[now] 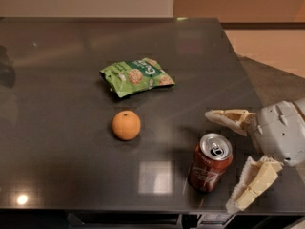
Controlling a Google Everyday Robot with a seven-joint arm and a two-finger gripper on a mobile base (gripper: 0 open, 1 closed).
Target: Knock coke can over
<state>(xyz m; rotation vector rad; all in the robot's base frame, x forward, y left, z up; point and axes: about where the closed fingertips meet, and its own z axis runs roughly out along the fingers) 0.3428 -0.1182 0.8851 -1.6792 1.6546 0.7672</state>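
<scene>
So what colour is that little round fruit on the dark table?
Orange, in the camera view. The round fruit sits left of the open two-finger gripper.
</scene>
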